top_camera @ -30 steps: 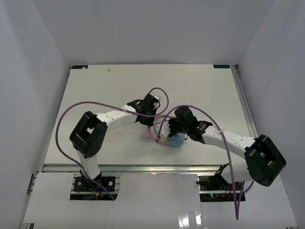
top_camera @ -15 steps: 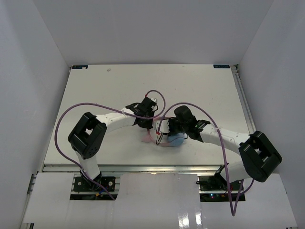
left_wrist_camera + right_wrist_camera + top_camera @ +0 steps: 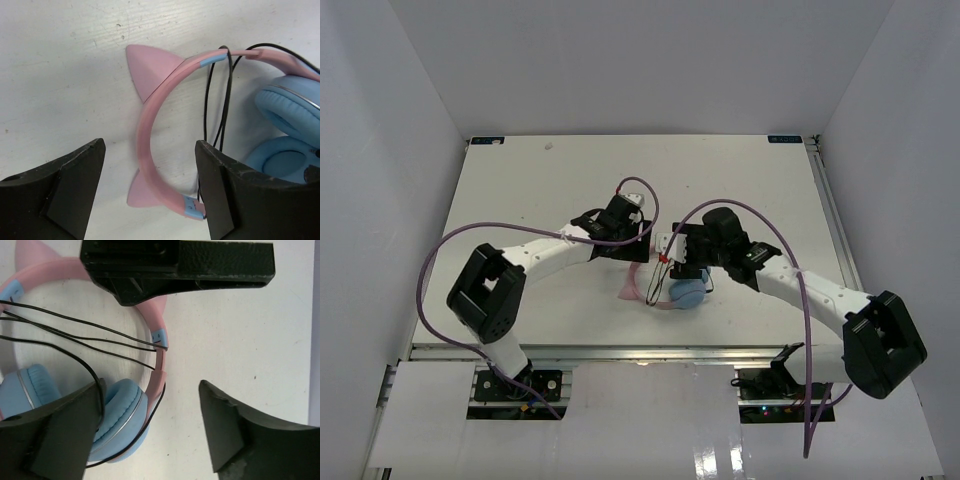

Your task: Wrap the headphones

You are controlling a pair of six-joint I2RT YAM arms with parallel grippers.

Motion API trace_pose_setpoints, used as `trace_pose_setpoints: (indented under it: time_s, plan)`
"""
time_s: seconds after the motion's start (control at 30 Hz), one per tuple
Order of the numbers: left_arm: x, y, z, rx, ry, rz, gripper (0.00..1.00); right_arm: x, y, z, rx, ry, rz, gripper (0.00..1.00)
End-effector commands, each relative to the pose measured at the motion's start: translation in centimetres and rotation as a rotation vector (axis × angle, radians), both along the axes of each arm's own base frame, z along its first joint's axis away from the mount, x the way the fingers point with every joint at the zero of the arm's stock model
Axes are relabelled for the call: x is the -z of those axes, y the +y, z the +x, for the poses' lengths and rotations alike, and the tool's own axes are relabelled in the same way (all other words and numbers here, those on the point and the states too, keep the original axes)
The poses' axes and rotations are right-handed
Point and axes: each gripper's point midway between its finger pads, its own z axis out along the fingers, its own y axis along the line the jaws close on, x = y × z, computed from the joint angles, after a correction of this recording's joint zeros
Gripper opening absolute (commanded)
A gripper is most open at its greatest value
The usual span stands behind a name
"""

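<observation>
The headphones (image 3: 682, 294) lie flat on the white table between my two arms. In the left wrist view the pink headband (image 3: 147, 130) with its cat-ear points runs between my open left gripper (image 3: 150, 147), and the thin black cord (image 3: 220, 95) crosses the band in loops towards the light-blue ear cups (image 3: 290, 107). In the right wrist view my right gripper (image 3: 150, 385) is open over the ear cup (image 3: 117, 410) and the band's lower arm (image 3: 159, 365). Several cord strands (image 3: 75, 332) stretch across the band. The left gripper's finger (image 3: 175, 265) shows above.
Both grippers (image 3: 655, 252) crowd together over the headphones at the table's (image 3: 550, 180) middle. Thick purple cables (image 3: 450, 250) arc off each arm. White walls enclose the table on three sides; a metal rail (image 3: 620, 352) runs along the near edge.
</observation>
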Motion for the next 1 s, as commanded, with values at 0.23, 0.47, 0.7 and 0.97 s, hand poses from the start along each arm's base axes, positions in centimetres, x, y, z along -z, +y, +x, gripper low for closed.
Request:
trace_pose_setpoints:
  time_s: [0.23,0.47,0.7,0.97]
  plan:
    - [-8.7,0.8,-1.2,0.086,-0.184,-0.117,0.98,-6.8,-1.0,0.0,0.048,0.202,0.229,0.98]
    - [-9.3,2.1,-3.1,0.106,-0.195,-0.132,0.98,-4.2,-2.3,1.8,0.184,0.315,0.196,0.96]
    - [-10.1,3.0,-4.2,0.101,-0.22,-0.147,0.98,-4.1,-3.4,4.2,0.286,0.377,0.237,0.91]
    - [-11.4,4.1,-5.4,0.105,-0.277,-0.189,0.98,-8.5,-5.9,3.6,0.262,0.382,0.4,0.9]
